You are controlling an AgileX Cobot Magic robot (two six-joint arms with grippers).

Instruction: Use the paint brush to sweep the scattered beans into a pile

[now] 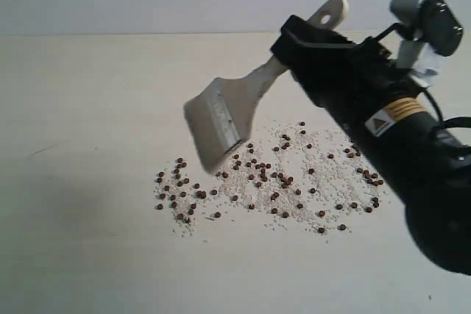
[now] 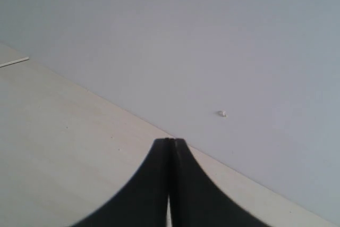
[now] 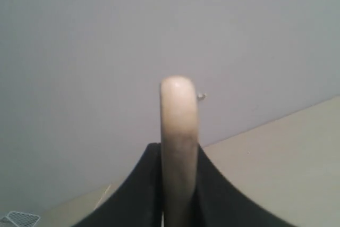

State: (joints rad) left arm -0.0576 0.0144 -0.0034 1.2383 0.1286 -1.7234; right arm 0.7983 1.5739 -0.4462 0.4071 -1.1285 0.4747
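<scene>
Dozens of small dark reddish-brown beans lie scattered in a broad band across the middle and right of the pale table, mixed with fine whitish crumbs; the band's right end reaches beside the black arm. The right gripper is clamped narrowly on the cream handle of the paint brush, which is held on a slant: the handle's end with its hole points far and right, while the silver ferrule and whitish bristles point down toward the near left. The bristle tips sit at the far edge of the left part of the scatter, just beside the nearest beans; whether they touch the table I cannot tell. The left gripper has its black jaws pressed together with nothing between them, over a bare stretch of table, with the grey wall and a small white speck beyond.
</scene>
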